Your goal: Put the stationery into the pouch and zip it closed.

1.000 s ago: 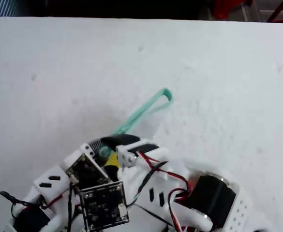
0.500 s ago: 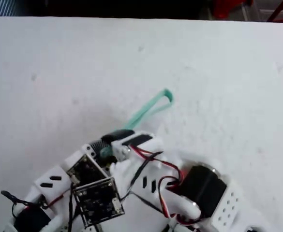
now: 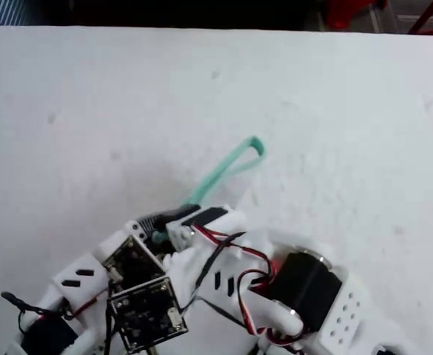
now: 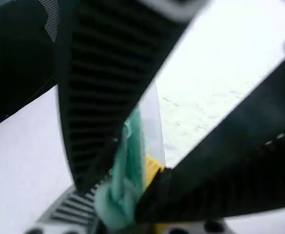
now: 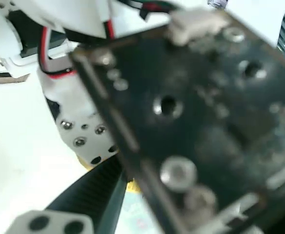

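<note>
**Left pincer (image 4: 120, 195) clamped on teal strap (image 4: 127, 161)**

Tips pressed together round the strap, a yellow piece (image 4: 151, 168) just beside it. Rest of the strap laid on the white counter (image 3: 90, 111), running out from under the two huddled arms (image 3: 201, 288) at the near edge toward the far right. Right pincer (image 5: 96, 195): no telling how far open.

The strap (image 3: 227, 168) is teal — the table (image 3: 75, 103) plain white.
</note>
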{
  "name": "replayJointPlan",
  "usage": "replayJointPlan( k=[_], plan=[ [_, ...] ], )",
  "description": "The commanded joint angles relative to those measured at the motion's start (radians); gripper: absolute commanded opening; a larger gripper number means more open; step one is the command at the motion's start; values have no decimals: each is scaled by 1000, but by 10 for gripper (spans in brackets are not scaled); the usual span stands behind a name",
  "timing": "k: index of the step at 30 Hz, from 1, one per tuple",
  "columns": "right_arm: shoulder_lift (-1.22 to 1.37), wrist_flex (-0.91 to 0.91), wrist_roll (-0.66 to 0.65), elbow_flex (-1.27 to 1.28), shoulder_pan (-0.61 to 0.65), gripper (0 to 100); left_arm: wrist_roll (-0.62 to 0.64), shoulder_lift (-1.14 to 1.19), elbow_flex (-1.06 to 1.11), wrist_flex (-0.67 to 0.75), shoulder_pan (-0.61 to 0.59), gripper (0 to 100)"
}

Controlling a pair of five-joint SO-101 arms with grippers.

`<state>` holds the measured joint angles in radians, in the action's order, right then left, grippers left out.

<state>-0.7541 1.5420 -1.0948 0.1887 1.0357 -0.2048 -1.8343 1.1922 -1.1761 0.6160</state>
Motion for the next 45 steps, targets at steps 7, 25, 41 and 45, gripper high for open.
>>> replayJointPlan(
  k=[7, 25, 41, 45],
  plan=[
    [-24, -79, 40, 14, 1, 17, -3, 4, -3, 2, 1, 28],
    [-298, -219, 305, 20, -137, 19, 189, 4, -63, -92, -127, 312],
    [-510, -486, 506, 376, -369, 19, 189, 2, -80, -89, -140, 309],
    [-596, -555, 542, 468, -415, 19, 189, 2, -216, -157, -294, 309]
  ],
)
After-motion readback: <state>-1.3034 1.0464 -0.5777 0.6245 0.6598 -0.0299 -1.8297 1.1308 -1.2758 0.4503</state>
